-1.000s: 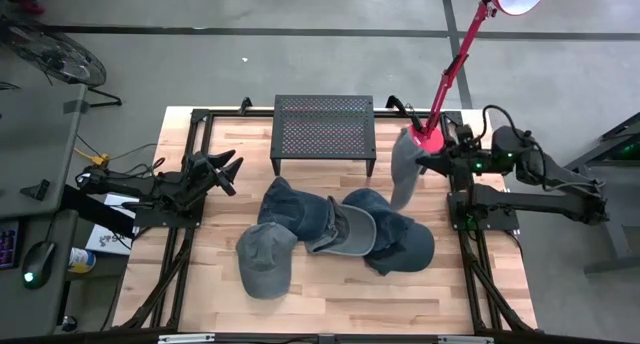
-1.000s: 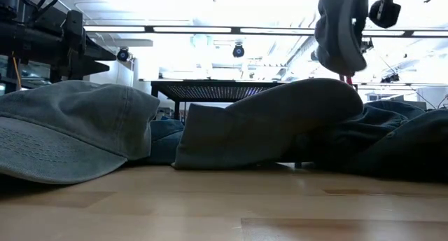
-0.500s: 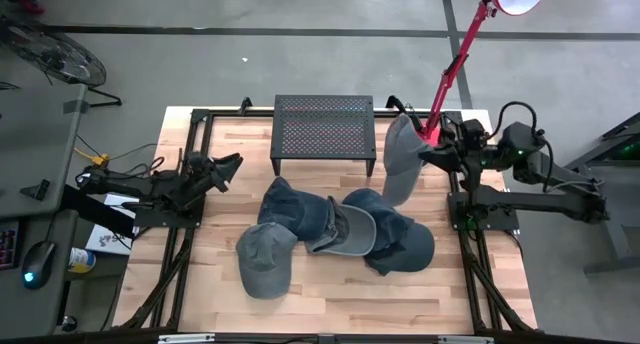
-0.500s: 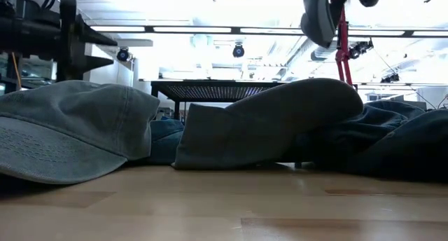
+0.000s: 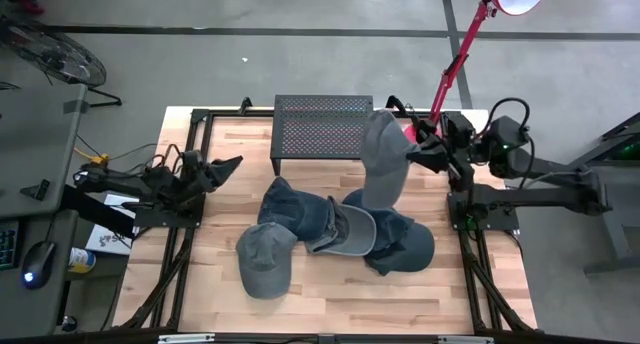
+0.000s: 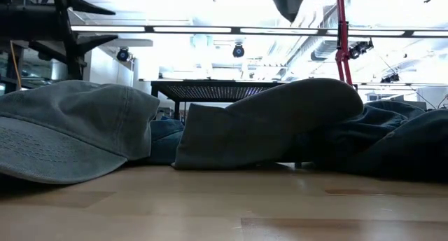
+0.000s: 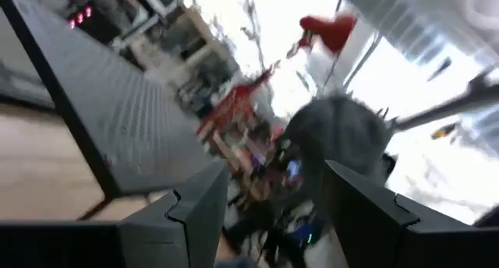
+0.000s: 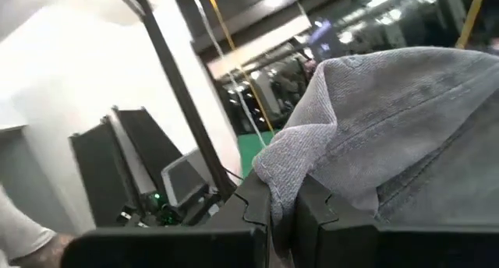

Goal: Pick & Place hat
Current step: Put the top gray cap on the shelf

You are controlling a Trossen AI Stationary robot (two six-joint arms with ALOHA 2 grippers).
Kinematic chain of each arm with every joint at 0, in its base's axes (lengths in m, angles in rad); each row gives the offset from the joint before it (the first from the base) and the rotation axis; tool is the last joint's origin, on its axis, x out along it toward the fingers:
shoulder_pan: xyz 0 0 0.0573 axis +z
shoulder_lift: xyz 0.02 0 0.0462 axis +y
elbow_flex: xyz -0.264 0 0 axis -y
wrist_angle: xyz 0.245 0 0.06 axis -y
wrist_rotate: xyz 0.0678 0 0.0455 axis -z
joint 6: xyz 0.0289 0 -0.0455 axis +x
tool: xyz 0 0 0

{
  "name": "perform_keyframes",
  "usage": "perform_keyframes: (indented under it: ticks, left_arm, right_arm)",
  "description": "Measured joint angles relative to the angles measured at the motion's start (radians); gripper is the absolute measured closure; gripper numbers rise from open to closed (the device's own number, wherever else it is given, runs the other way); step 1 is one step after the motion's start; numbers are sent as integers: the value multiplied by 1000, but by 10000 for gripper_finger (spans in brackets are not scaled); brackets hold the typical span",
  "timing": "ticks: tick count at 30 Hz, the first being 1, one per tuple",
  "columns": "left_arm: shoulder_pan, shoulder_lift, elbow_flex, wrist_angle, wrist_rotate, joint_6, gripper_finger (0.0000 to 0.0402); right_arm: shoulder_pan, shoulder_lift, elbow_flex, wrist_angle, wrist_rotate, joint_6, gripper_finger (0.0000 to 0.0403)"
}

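From above, we see the right gripper (image 5: 415, 152) clamped on a grey hat (image 5: 381, 164), which it holds in the air just right of the black mesh rack (image 5: 323, 126), over the far right part of the table (image 5: 330, 299). The hat hangs down toward the pile of caps (image 5: 340, 229) lying mid-table, and a lighter grey cap (image 5: 265, 259) rests at the pile's near left. The left gripper (image 5: 228, 167) rises at the table's left edge with its fingers spread apart. A red lamp (image 5: 480, 24) leans over the far right corner.

At table height, we find only the lower tip of the held hat (image 6: 290, 3) high above the caps (image 6: 280, 125), clear of them, with the rack (image 6: 210, 87) behind.

From the left wrist, we look between parted fingers (image 7: 199, 209) toward the raised hat (image 7: 343, 135).

From the right wrist, the fingers (image 8: 257, 206) pinch a fold of the hat's grey fabric (image 8: 398, 120).
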Motion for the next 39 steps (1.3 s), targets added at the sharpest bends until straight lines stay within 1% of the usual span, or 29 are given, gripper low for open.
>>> perform_keyframes:
  ticks: [4, 8, 10, 14, 15, 16, 20, 23, 27, 30, 32, 34, 39]
  left_arm:
    - [0, 122, 84, 54, 45, 18, 195]
    - [0, 309, 185, 102, 68, 69, 195]
    - [0, 411, 252, 130, 82, 98, 195]
    - [3, 609, 407, 133, 84, 164, 195]
    - [14, 654, 446, 131, 96, 178, 195]
    - [33, 696, 485, 126, 130, 191, 195]
    - [155, 855, 644, 136, 372, 198, 195]
    - [262, 975, 751, 130, 595, 191, 195]
    - [392, 1122, 888, 135, 880, 141, 195]
    - [455, 1237, 993, 175, 1058, 109, 195]
    - [476, 1315, 1078, 220, 1160, 103, 195]
    - [490, 1381, 1164, 227, 1240, 96, 195]
    - [498, 1557, 1382, 226, 1371, 91, 195]
  right_arm:
    - [0, 61, 0, 141, -38, 30, 393]
    - [0, 108, 0, 264, -62, 34, 393]
    - [-1, 130, 0, 322, -77, 34, 393]
    - [-1, 163, 0, 442, -104, 53, 393]
    - [-1, 168, 0, 470, -116, 60, 393]
    - [-1, 173, 0, 497, -130, 71, 393]
    - [-1, 176, 0, 543, -179, 105, 393]
    - [-1, 172, 0, 600, -229, 130, 393]
    - [-1, 171, 0, 728, -310, 205, 393]
    - [-1, 170, 0, 806, -370, 264, 393]
    - [-1, 171, 0, 849, -399, 299, 393]
    - [0, 171, 0, 884, -418, 316, 393]
    - [0, 171, 0, 917, -424, 330, 393]
